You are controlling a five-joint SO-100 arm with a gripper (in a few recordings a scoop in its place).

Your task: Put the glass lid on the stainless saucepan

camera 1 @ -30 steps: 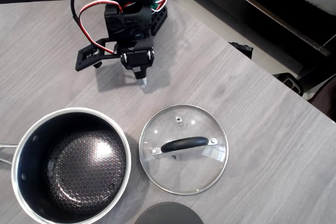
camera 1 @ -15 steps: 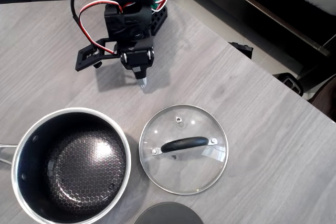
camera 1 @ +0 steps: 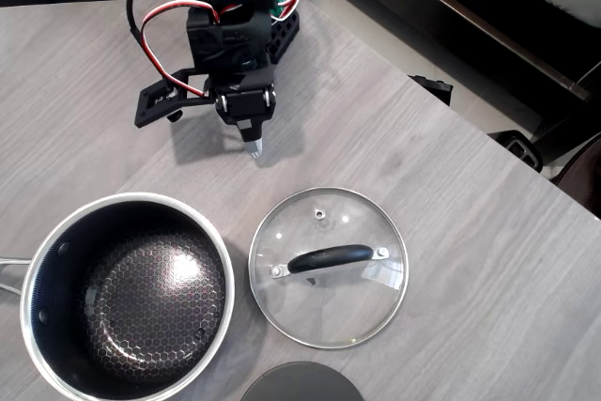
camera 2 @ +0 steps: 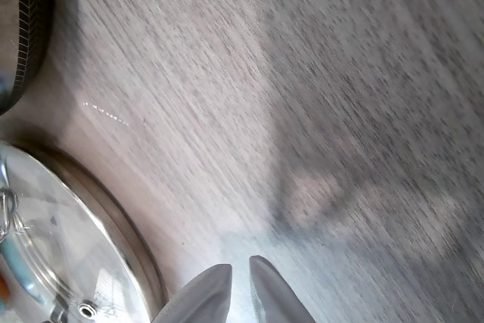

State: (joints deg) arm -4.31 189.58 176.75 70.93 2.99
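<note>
Glass lid (camera 1: 328, 268) flat on grey wood surface (camera 1: 451, 232), just right of stainless saucepan (camera 1: 125, 296), overhead view. Hand (camera 2: 240, 287) empty, fingertips nearly together, hovering near lid's rim. Lid likely rigid, slippery, breakable; best hold: arched black handle (camera 1: 330, 258).

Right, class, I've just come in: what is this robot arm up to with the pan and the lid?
Nothing is held yet. The arm's tool hangs near the table, beside the glass lid in the overhead view, fingers nearly together. The lid lies flat on the table just right of the stainless saucepan, which stands open. A dark grey disc shows at the bottom edge.
</note>
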